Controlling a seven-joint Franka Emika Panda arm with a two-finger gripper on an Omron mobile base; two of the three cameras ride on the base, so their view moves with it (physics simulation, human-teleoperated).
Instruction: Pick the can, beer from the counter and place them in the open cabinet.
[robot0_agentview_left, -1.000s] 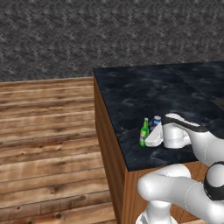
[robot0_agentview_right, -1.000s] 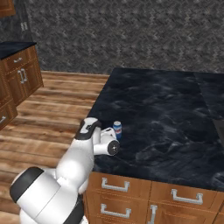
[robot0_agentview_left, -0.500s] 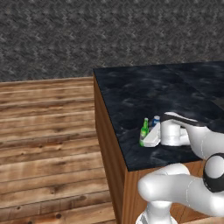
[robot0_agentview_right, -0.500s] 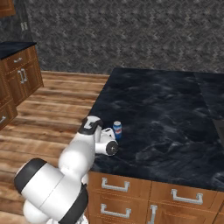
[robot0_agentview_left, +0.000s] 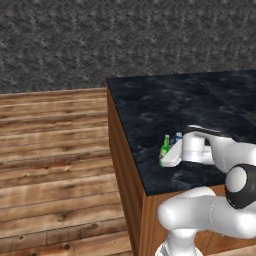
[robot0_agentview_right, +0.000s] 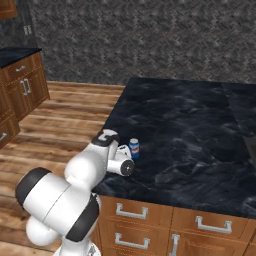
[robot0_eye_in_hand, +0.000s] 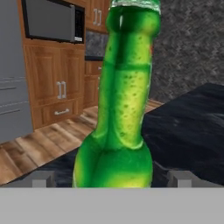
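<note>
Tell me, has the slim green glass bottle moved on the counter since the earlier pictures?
No. The slim green glass bottle stands at the same spot beside the small blue can, near the black counter edge.

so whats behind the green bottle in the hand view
Past the beer, the black counter runs to the right, with wooden cabinets and a microwave across the room. The bottle covers whatever lies directly behind it.

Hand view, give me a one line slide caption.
Open gripper straddles the upright green beer bottle on the black counter.
</note>
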